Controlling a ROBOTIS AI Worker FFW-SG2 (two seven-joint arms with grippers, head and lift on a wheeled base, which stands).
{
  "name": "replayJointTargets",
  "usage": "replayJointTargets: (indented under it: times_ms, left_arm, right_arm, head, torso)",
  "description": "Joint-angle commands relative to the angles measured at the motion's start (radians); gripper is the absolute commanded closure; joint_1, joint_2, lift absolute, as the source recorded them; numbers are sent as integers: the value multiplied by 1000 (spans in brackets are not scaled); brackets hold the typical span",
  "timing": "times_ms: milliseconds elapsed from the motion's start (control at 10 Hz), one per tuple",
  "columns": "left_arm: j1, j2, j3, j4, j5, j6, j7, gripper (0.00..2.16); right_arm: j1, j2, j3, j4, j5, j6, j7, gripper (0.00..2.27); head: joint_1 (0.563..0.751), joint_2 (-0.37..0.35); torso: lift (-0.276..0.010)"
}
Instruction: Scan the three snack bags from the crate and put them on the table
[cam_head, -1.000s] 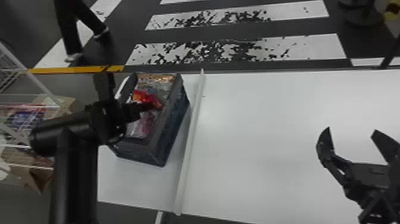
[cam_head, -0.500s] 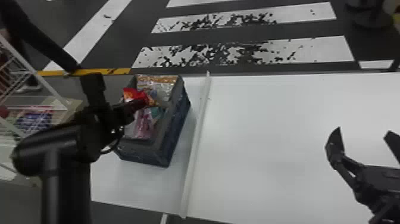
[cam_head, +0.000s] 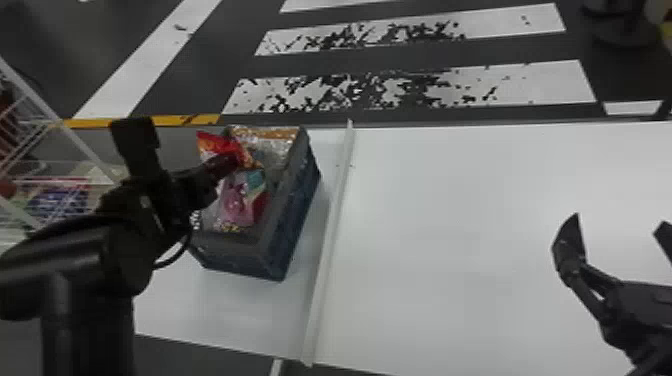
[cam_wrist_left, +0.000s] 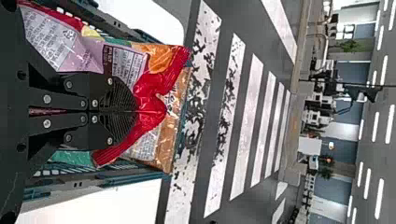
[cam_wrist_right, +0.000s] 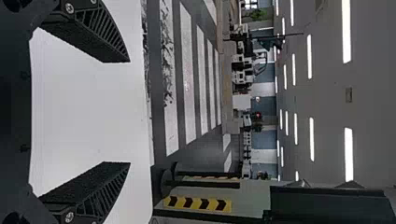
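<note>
In the head view my left gripper (cam_head: 231, 161) is over the crate (cam_head: 250, 250), at a red snack bag (cam_head: 212, 142) that stands up at the crate's left side. The left wrist view shows the left gripper (cam_wrist_left: 135, 112) shut on that red bag (cam_wrist_left: 152, 105), its crinkled top bunched at the fingertips. Another bag lies in the crate: an orange-and-clear one (cam_head: 270, 140) at the far end. My right gripper (cam_head: 617, 232) is parked above the table's right side; in the right wrist view the right gripper (cam_wrist_right: 128, 112) stands open with nothing between its fingers.
A raised white strip (cam_head: 330, 240) runs across the white table (cam_head: 450, 240) just right of the crate. A white wire rack (cam_head: 55, 130) with packed goods stands at the far left, beside the left arm.
The head view has shifted slightly, moving crate and table a little rightward in it. The red bag now stands higher at the crate's left side, with the left gripper at it.
</note>
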Motion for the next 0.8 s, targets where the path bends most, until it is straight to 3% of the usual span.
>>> replayJointTargets:
  times_ms: [0, 200, 400, 700]
  left_arm:
    - [20, -2, 8, -67, 5, 14, 3, 2135]
    - [33, -8, 21, -150, 16, 42, 19, 2135]
    - [73, -28, 42, -255, 32, 27, 34, 2135]
    - [104, -41, 42, -329, 13, -4, 43, 2135]
  right_arm:
    - [13, -1, 0, -7, 0, -19, -3, 97]
    - [24, -4, 0, -15, 0, -40, -9, 97]
    - [34, -8, 0, -6, 0, -123, -24, 97]
    - [43, -13, 0, 19, 0, -258, -44, 97]
  head:
    - [695, 256]
    - [695, 255]
    - [695, 254]
    - [695, 238]
  torso:
    - [-94]
    - [-94]
    - [-94]
    - [-94]
